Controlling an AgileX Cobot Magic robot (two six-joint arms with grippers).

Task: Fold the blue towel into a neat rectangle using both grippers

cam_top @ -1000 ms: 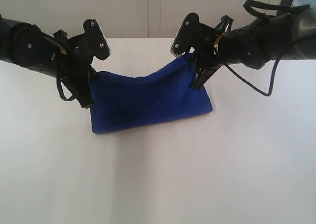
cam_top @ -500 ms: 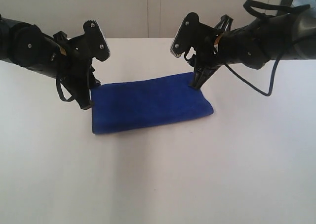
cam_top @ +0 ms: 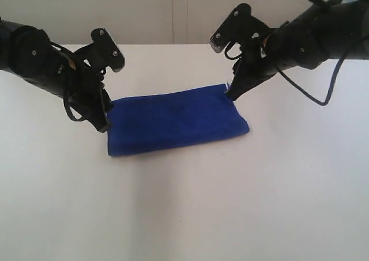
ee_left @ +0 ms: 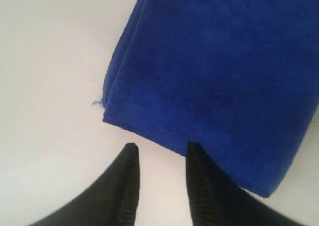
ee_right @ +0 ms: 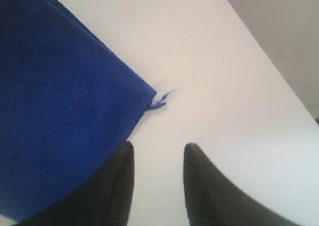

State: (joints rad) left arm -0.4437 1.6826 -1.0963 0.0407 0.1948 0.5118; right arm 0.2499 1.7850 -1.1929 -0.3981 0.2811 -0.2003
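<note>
Blue towel (cam_top: pixel 176 120) lies flat and folded on the white worktop (cam_top: pixel 184 215), mid-scene. Its long axis runs left to right in the exterior view, with the right end angled slightly away. A frayed thread (ee_right: pixel 164 99) sticks out at the far right corner. Left gripper (ee_left: pixel 160 151) sits at the towel's left short edge, jaws spread and empty. Right gripper (ee_right: pixel 157 148) sits by the thread corner, jaws spread and empty.

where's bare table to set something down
Widest bare patch: the table on the camera side of the blue towel. Crowded at its far corners, by the left gripper and right gripper; a smaller bare strip lies behind, between them.
</note>
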